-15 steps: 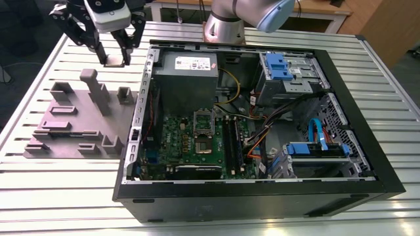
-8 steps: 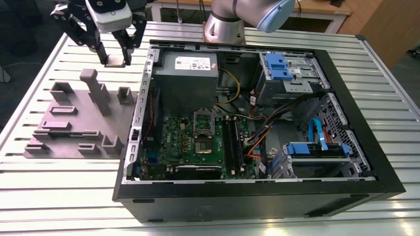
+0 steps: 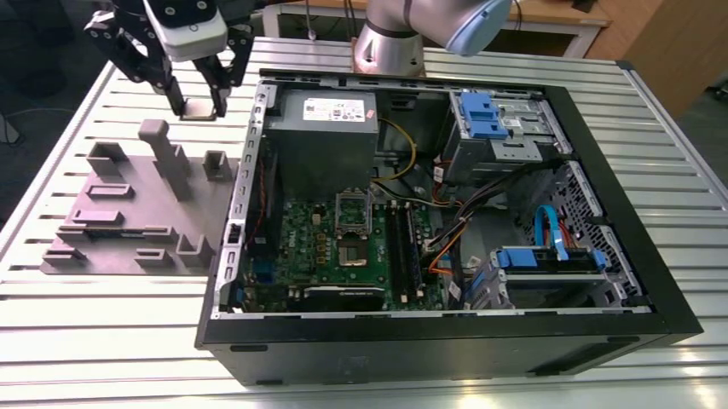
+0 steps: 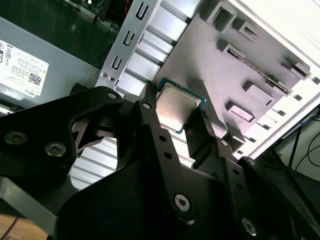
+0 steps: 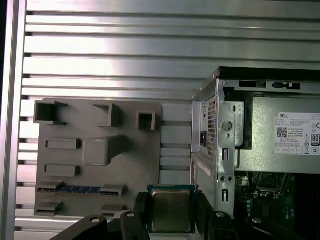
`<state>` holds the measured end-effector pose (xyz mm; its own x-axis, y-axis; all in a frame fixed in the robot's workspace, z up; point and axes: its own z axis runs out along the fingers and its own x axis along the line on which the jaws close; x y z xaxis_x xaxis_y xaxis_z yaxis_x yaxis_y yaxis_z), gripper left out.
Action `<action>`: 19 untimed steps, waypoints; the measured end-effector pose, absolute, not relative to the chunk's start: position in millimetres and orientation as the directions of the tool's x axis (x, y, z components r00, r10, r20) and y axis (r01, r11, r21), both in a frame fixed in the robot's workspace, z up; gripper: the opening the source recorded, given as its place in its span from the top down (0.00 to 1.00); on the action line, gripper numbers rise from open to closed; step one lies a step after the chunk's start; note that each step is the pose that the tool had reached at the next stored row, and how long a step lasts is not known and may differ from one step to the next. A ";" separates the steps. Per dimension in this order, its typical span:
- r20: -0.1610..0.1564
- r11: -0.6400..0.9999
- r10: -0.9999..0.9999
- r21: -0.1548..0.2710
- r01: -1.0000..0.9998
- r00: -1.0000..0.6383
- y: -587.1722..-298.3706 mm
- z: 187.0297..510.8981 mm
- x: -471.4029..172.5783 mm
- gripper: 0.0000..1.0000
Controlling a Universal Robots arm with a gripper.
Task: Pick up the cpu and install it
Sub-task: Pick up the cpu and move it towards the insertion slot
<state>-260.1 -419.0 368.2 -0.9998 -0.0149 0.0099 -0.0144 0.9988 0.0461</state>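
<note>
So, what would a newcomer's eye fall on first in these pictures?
The open black computer case dominates the exterior view, its green motherboard exposed. At that view's upper left, the gripper holds the cpu above the slatted table, near a grey tray of moulded holders.

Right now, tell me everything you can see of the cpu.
The cpu is a small flat square chip: a dull silvery metal lid with rounded corners on a thin green board that shows as a rim. The gripper is shut on it, a black finger on each of two opposite edges, metal top facing the wrist cameras. It appears held above the slatted table, between the grey parts tray and the open computer case, outside the case.
</note>
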 end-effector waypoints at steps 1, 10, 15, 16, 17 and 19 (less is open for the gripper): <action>0.010 0.999 -0.015 0.046 -0.014 -1.000 -421.1 368.2 -260.1 0.53; 0.010 0.999 -0.015 0.047 -0.014 -1.000 -426.9 368.2 -254.7 0.53; 0.010 0.999 -0.015 0.047 -0.014 -1.000 -427.0 368.2 -245.3 0.53; 0.010 0.999 -0.015 0.047 -0.014 -1.000 -427.0 368.2 -243.4 0.53; 0.010 0.999 -0.015 0.047 -0.014 -1.000 -427.0 368.1 -242.1 0.53; 0.010 0.999 -0.015 0.047 -0.014 -1.000 -427.0 368.1 -239.7 0.53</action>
<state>-239.7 -427.0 368.1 -0.9998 -0.0147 0.0099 -0.0142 0.9988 0.0471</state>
